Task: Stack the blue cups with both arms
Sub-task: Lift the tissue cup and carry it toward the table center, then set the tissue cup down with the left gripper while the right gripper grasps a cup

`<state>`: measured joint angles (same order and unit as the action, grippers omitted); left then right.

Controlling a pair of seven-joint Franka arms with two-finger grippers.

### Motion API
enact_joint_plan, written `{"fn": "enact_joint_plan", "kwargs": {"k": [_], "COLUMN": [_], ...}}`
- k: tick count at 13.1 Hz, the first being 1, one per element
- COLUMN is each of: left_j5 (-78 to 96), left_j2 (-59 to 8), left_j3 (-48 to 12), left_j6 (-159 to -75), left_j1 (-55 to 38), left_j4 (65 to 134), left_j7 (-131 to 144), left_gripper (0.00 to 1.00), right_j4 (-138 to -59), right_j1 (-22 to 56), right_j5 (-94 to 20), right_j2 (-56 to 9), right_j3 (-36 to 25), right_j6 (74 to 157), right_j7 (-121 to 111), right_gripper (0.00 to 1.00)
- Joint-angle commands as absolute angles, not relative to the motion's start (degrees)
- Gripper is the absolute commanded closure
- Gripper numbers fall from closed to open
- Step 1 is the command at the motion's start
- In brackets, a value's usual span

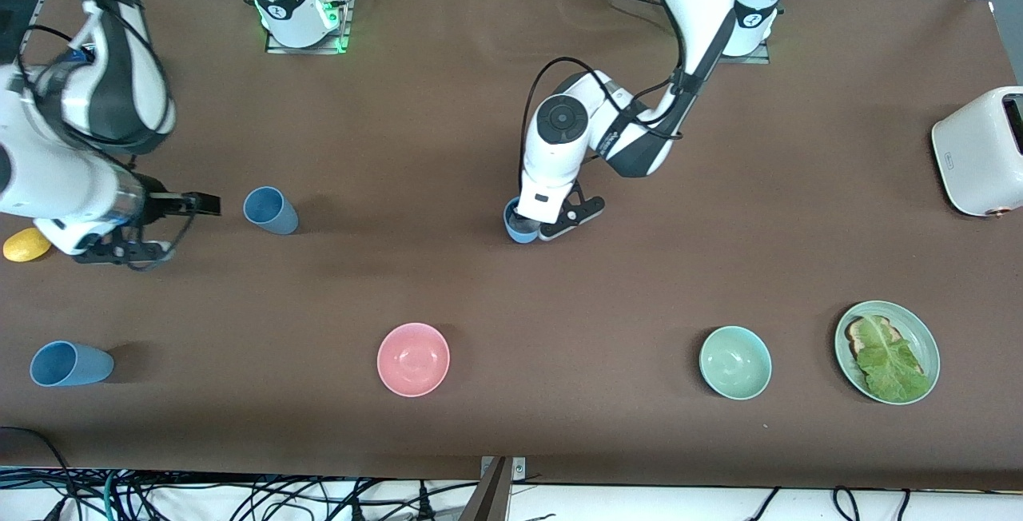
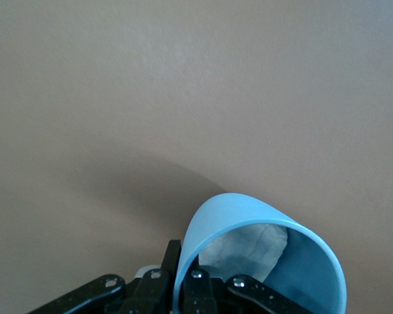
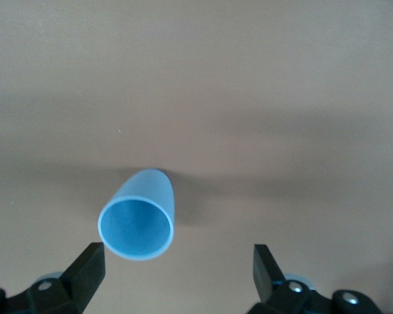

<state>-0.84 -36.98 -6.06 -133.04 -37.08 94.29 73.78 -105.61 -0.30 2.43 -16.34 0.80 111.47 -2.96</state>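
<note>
While I watch from my station, the brown bench point(image 1: 495, 105) fills the front view, with both glossy white arms reaching down from their bases. My left arm point(image 1: 687, 41) bends low over the middle of the bench, and its left gripper point(image 1: 534, 227) has its jaws closed on the rim wall of a small matte light-blue cup point(image 1: 519, 230); the left wrist view shows one finger inside and one outside the wall of that cup point(image 2: 262, 255). It looks upright, mouth up, though I cannot tell whether its base touches the bench.

My right arm point(image 1: 72, 161) sits at its own end of the bench, its right gripper point(image 1: 192, 225) hanging with jaws spread wide and holding nothing. A second light-blue cup point(image 1: 270, 210) stands just beside it, toward the middle, long axis upright, mouth up; in the right wrist view this cup point(image 3: 139, 219) sits between the spread fingers point(image 3: 85, 269), untouched.

A third light-blue cup point(image 1: 70, 363) stands on its base, nearer the front camera, long axis upright, mouth up.

Smaller things: a white toaster point(image 1: 979, 153), a green plate with toast and lettuce point(image 1: 927, 337), a pink bowl point(image 1: 413, 359), a pale green bowl point(image 1: 735, 362), a yellow lemon-like object point(image 1: 25, 245).
</note>
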Motion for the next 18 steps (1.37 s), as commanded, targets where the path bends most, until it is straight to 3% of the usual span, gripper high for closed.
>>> {"fn": "enact_joint_plan", "kwargs": {"k": [1, 5, 6, 7, 8, 11, 12, 15, 16, 18], "left_j5": [-2.11, -2.02, -2.02, -2.02, -2.11, -4.12, -5.26, -5.71, -5.71, -5.71], "left_j2": [-39.02, -39.73, -39.64, -39.55, -39.29, -38.76, -38.24, -36.57, -36.21, -34.81], "left_j3": [-4.92, -5.01, -4.92, -4.92, -4.83, -4.92, -4.92, -4.92, -4.92, -5.01], "left_j6": [-132.98, -135.18, -135.18, -135.09, -135.09, -134.48, -134.3, -131.84, -130.88, -128.6], "left_j1": [-37.97, -38.32, -38.32, -38.32, -38.32, -38.32, -38.32, -37.97, -37.88, -37.79], "left_j4": [91.58, 91.58, 91.58, 91.58, 91.58, 91.58, 91.58, 91.49, 91.49, 91.41], "left_j7": [76.02, 76.46, 76.81, 76.99, 77.43, 80.68, 81.81, 82.35, 82.35, 82.35], "left_gripper": [1.0, 1.0, 0.91, 0.65, 0.45, 0.07, 0.02, 0.01, 0.01, 0.01], "right_j4": [-115.46, -127.14, -128.22, -128.75, -129.28, -129.99, -130.08, -129.99, -129.99, -129.99], "right_j1": [-0.26, -0.26, -0.35, -0.44, -0.35, -0.44, -0.44, -0.35, -0.35, -0.35], "right_j5": [3.69, 3.61, 3.69, 3.69, 3.69, 3.69, 3.69, 3.69, 3.69, 3.69], "right_j2": [-12.84, -10.12, -9.93, -9.41, -8.8, -9.05, -9.31, -10.63, -11.24, -11.34], "right_j3": [1.32, 0.97, 0.88, 0.53, 0.01, -0.7, -0.7, -0.7, -0.7, -0.53], "right_j6": [120.21, 132.41, 133.32, 133.33, 133.16, 133.51, 133.59, 133.77, 133.86, 133.86], "right_j7": [-2.9, -2.47, -1.94, -2.37, -2.55, -2.55, -2.55, -2.46, -2.46, -2.29], "right_gripper": [0.0, 0.0, 0.0, 0.0, 0.0, 0.0, 0.0, 0.0, 0.03, 0.46]}}
